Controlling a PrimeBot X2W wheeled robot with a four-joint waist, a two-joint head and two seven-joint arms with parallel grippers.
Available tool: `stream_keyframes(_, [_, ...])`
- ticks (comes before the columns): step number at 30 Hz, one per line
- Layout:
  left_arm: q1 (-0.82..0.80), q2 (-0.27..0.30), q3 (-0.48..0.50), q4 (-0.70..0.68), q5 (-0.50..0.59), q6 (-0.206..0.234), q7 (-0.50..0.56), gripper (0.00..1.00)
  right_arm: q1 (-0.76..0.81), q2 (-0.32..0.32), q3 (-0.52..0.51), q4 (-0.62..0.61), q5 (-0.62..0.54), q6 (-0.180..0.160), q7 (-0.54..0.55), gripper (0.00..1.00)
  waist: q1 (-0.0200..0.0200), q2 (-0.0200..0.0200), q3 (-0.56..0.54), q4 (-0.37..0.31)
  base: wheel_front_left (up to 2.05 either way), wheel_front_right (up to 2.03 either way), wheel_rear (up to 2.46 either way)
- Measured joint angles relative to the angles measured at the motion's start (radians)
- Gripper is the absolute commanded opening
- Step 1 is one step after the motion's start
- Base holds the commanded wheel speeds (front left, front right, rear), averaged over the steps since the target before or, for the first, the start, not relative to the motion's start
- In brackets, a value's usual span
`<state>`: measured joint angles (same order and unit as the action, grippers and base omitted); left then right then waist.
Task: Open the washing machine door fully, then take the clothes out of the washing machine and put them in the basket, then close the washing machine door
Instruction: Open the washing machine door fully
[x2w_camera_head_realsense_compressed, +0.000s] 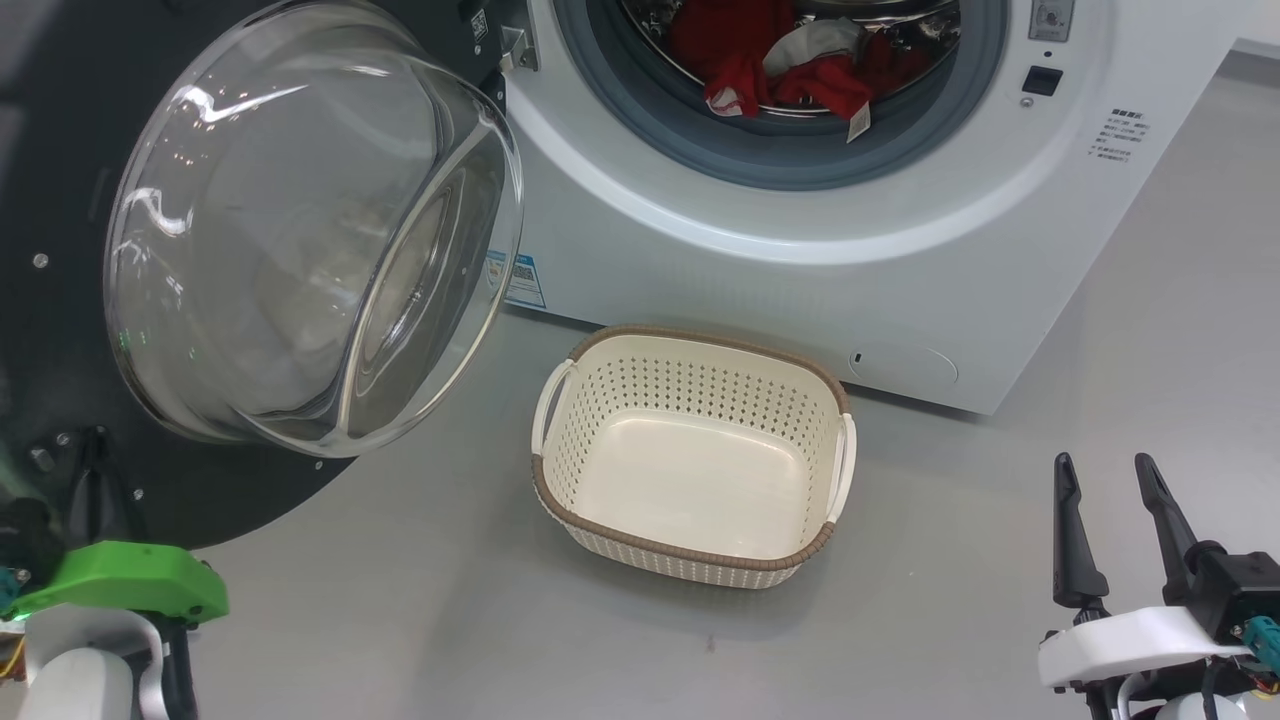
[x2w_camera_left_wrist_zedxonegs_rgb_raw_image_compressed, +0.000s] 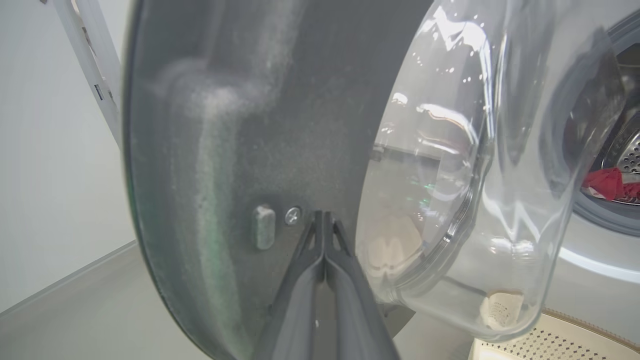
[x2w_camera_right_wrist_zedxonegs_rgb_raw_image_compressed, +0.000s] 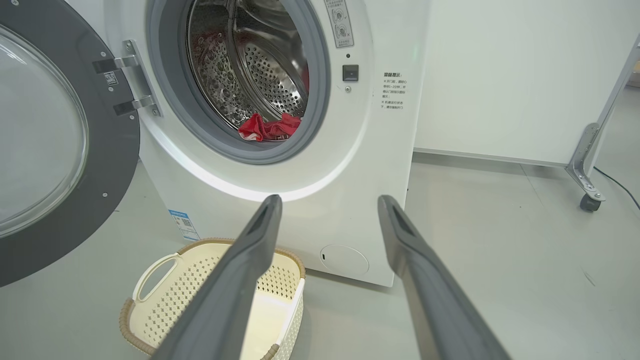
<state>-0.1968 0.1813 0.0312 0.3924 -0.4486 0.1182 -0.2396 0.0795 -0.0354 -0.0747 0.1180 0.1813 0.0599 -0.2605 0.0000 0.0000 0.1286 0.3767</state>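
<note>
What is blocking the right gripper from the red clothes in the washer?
Nothing visible. The round black-rimmed glass door is swung aside left, leaving the white washing machine mouth uncovered. The bright red fabric clothes lie at the drum's front, and the right gripper, jaws apart, faces them; the cream perforated plastic basket sits lower.

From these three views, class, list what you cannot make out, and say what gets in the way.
1. Head view: the clothes are cut off by the top edge; their number is unclear.
2. Head view: the panel print is too small to read.
3. Left wrist view: whether the shut left tool touches the washing machine door is unclear; blurred close-up.
</note>
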Motion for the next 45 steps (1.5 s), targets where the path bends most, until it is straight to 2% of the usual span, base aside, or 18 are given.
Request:
stream_keyframes(9, [0.014, -0.040, -0.030, -0.057, 0.005, -0.006, -0.009, 0.00, -0.019, 0.000, 0.027, -0.005, -0.008, 0.008, 0.000, 1.00, 0.0000, 0.0000, 0.008, -0.019, 0.00, 0.00, 0.00])
stream_keyframes(14, [0.053, -0.081, -0.077, -0.120, 0.024, -0.040, -0.010, 0.00, -0.039, -0.001, 0.037, -0.011, -0.026, 0.018, 0.000, 1.00, 0.0000, 0.0000, 0.019, -0.042, 0.00, 0.00, 0.00])
stream_keyframes(24, [0.078, -0.100, -0.127, -0.211, 0.065, -0.080, -0.012, 0.00, -0.054, -0.002, 0.064, -0.017, -0.026, 0.021, 0.000, 1.00, 0.0000, 0.0000, 0.027, -0.093, 0.00, 0.00, 0.00])
stream_keyframes(32, [0.102, -0.103, -0.130, -0.228, 0.075, -0.088, -0.012, 0.00, -0.063, -0.003, 0.111, -0.014, -0.025, 0.026, 0.000, 1.00, 0.0000, 0.0000, 0.026, -0.155, 0.00, 0.00, 0.00])
stream_keyframes(34, [0.109, -0.104, -0.131, -0.229, 0.076, -0.090, -0.012, 0.35, -0.063, -0.003, 0.115, -0.014, -0.025, 0.026, 0.000, 1.00, 0.0000, 0.0000, 0.025, -0.174, 0.00, 0.00, 0.00])
stream_keyframes(35, [0.112, -0.104, -0.131, -0.228, 0.077, -0.090, -0.012, 0.70, -0.065, -0.003, 0.116, -0.014, -0.025, 0.026, 0.000, 1.00, 0.0000, 0.0000, 0.025, -0.183, 0.00, 0.00, 0.00])
stream_keyframes(36, [0.114, -0.105, -0.131, -0.228, 0.077, -0.090, -0.012, 0.96, -0.067, -0.004, 0.118, -0.014, -0.025, 0.026, 0.000, 1.00, 0.0000, 0.0000, 0.024, -0.192, 0.00, 0.00, 0.00])
stream_keyframes(37, [0.116, -0.105, -0.131, -0.228, 0.079, -0.090, -0.012, 1.00, -0.069, -0.004, 0.120, -0.014, -0.025, 0.026, 0.000, 1.00, 0.0000, 0.0000, 0.024, -0.201, 0.00, 0.00, 0.00])
stream_keyframes(45, [0.128, -0.106, -0.134, -0.208, 0.101, -0.089, -0.012, 1.00, -0.071, -0.004, 0.124, -0.015, -0.011, 0.015, 0.000, 1.00, 0.0000, 0.0000, 0.015, -0.269, 0.00, 0.00, 0.00])
